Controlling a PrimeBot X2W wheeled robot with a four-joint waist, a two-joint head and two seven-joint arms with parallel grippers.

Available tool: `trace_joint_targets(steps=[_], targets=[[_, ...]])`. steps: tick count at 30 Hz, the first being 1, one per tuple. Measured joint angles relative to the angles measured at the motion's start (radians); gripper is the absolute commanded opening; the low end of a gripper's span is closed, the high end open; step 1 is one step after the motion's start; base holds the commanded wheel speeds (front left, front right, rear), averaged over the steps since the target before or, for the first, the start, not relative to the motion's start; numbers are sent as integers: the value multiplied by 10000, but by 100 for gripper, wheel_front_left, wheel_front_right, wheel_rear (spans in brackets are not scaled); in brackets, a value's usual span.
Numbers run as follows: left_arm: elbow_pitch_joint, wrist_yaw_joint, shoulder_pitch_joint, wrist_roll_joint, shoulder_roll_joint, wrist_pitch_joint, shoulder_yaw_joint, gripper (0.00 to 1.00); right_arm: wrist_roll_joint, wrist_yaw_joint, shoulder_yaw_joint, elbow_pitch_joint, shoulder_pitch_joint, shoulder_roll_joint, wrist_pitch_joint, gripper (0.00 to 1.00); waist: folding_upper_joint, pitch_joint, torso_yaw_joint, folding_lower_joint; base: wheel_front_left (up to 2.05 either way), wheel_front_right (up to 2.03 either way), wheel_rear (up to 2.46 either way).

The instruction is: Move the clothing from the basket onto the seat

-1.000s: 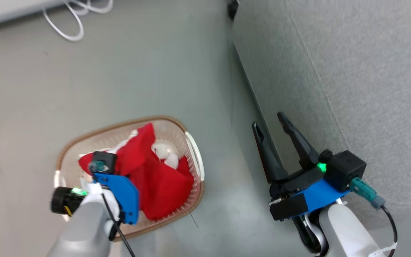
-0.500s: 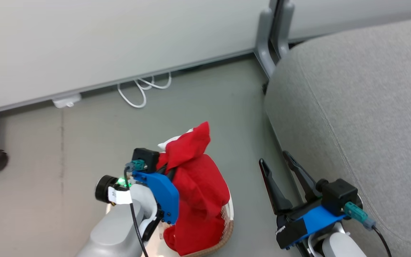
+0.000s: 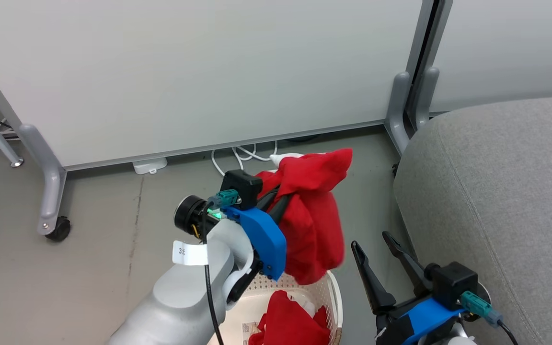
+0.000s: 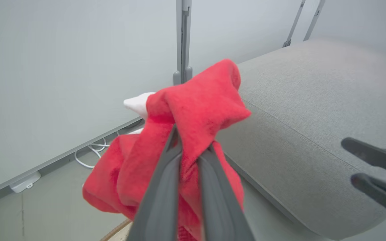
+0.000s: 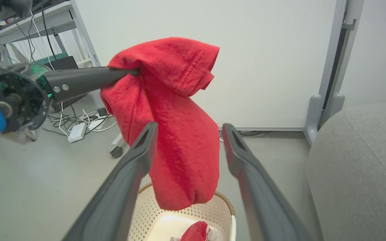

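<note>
My left gripper is shut on a bright red piece of clothing, which hangs bunched in the air above the basket. In the left wrist view the two fingers pinch the red fabric, with a white trim tip beside it. More red clothing lies inside the cream perforated basket. The grey upholstered seat stands to the right, apart from the hanging garment. Between basket and seat, my right gripper is open and holds nothing.
A white partition panel stands behind, on grey legs with a castor and a post next to the seat. White cables and a small white adapter lie on the grey floor at its foot.
The head camera has tilted up. My left gripper has lifted the red garment out of the basket and carried it higher. The right gripper stays open.
</note>
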Motion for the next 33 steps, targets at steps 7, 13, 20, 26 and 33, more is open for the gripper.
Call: trace_joint_targets(steps=[7, 13, 20, 26, 33], targets=[[-384, 0, -614, -548, -123, -203, -577, 0, -96, -2, -96, -245, 281, 0, 257, 100, 0, -296, 295, 1, 0, 0, 0], [-815, 0, -977, -1235, -151, -198, -1227, 0, -111, -2, -107, -368, 477, -2, 433, 100, 0, -448, 238, 1, 0, 0, 0], [-1108, 155, -1231, -1860, -155, -253, -1829, 0, -104, -2, -21, -466, 620, -2, 523, 100, 0, -567, 50, 1, 0, 0, 0], [-1225, 295, -1399, -2282, -157, -355, -2318, 0, -73, -2, 54, -500, 625, -2, 558, 100, 0, -565, -25, 2, 0, 0, 0], [-1193, 408, -1548, -2633, -155, -520, -2823, 0, -13, -2, -8, -510, 644, -2, 550, 100, 0, -557, -38, 2, 0, 0, 0]])
